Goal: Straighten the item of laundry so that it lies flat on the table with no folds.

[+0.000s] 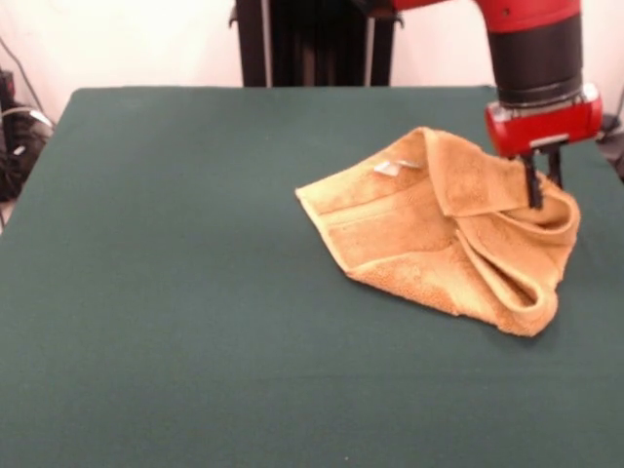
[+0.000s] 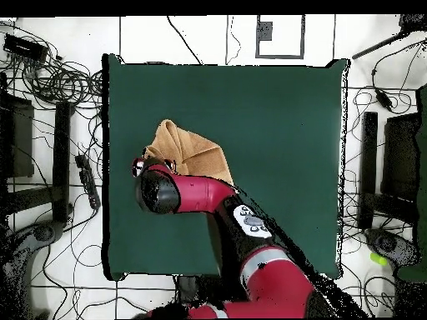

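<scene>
nearest in the front view is a wide bare stretch of the green felt table [image 1: 175,351], filling everything from 6 o'clock up past the middle. beyond it, toward 3 o'clock, lies the golden-orange terry towel [image 1: 409,239], crumpled and not flat: its near edge rests on the cloth, a smooth woven band runs across the flatter left part, and on the right the fabric is doubled over into thick rolled folds. a small white tag [image 1: 388,169] shows on the towel's far left portion. my gripper [image 1: 542,191] comes down at the towel's far right corner, at about 2 o'clock, with my two dark fingers [image 1: 533,185] pinched on a raised fold of the towel there, the cloth lifted and draped around them. above it sits my red wrist housing and black forearm. in the overhead view my arm covers part of the towel, which lies near the table's 9 o'clock edge.
</scene>
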